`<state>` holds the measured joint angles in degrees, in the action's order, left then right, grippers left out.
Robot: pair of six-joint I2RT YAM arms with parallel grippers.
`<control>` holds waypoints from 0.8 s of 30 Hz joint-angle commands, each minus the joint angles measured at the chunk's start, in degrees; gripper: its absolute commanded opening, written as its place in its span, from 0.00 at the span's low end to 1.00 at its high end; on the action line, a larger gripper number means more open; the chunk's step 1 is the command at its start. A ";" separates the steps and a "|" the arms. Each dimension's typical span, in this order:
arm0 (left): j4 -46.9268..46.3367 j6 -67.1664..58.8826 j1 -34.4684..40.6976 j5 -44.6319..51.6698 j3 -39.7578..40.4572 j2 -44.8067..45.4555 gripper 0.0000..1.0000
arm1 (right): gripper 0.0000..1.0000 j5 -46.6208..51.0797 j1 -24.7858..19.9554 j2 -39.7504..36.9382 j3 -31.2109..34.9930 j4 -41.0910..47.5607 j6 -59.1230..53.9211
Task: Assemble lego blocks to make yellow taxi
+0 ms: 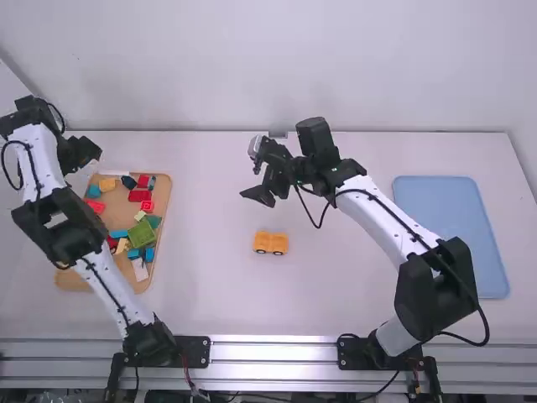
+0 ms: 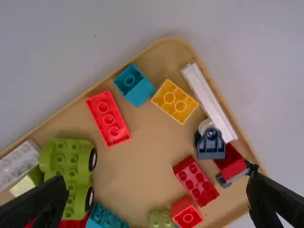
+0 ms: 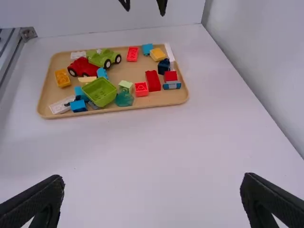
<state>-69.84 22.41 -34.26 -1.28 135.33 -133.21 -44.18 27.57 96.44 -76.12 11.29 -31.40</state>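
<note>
A flat, pale-blue rectangular tray [image 1: 453,239] lies at the right of the white table [image 1: 319,294]; over left, a tan, round-cornered tray [image 2: 142,156] bears a green toy car [image 3: 100,58], a red toy car [image 3: 84,67] and a lime-green open bin [image 3: 99,91].

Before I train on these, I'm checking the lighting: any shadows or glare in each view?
High view: mostly even light, bright streaks along the metal rail. Left wrist view: soft shading on the tray beside the green toy car, small highlights on the upper red brick. Right wrist view: soft, diffuse light, the wall greyer than the table.
</note>
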 commanded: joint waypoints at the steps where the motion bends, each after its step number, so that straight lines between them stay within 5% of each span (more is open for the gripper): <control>1: -1.75 -0.79 0.24 0.35 4.96 -4.90 0.99 | 0.99 -0.37 -0.20 -0.04 -1.92 0.04 0.46; 14: -0.79 0.57 0.17 -0.20 1.99 -7.50 0.99 | 0.98 -0.37 0.63 -0.04 -1.92 1.16 1.62; 24: 8.72 5.35 0.20 -0.22 -5.40 -7.50 1.00 | 0.99 -0.39 0.66 -0.04 -1.92 1.11 1.60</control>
<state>-62.13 25.36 -34.28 -1.32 131.70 -140.53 -44.21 27.97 96.44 -76.12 12.25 -30.00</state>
